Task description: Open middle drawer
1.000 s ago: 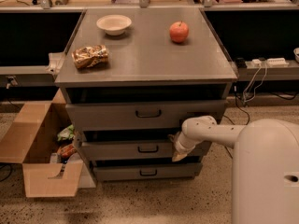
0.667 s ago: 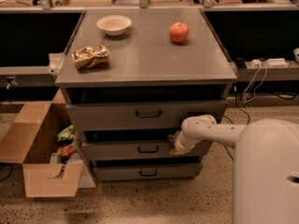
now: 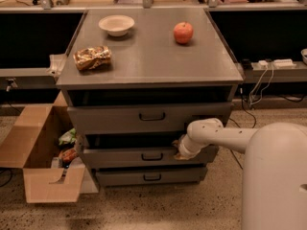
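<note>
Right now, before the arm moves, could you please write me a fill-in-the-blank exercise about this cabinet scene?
1. The grey metal cabinet has ___ drawers.
2. The robot's gripper is at the wide grey metal middle drawer, on the ___ side of its small black loop handle.
3. The open brown cardboard box stands on the ___.
4. The round red apple lies on the cabinet's ___.

Missing words: three, right, floor, top.
</note>
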`<action>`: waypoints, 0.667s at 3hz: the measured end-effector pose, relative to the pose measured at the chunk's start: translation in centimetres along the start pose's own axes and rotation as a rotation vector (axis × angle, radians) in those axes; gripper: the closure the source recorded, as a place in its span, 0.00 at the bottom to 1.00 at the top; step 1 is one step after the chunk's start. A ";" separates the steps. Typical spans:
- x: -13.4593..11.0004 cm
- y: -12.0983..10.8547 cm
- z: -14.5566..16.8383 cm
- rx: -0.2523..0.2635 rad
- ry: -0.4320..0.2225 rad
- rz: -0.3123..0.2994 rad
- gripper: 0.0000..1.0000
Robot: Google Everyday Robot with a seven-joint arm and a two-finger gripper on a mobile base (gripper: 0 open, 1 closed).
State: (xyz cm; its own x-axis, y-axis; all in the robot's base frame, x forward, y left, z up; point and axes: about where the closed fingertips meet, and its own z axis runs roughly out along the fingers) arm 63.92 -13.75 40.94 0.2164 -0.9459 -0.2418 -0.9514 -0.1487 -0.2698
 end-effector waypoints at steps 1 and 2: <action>-0.7 0.7 -0.9 0.006 -0.016 -0.012 1.00; -2.4 2.0 -2.6 0.004 -0.054 -0.042 1.00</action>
State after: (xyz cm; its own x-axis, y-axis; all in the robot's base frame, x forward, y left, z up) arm 60.96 -12.53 43.42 0.2680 -0.9218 -0.2801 -0.9402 -0.1869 -0.2846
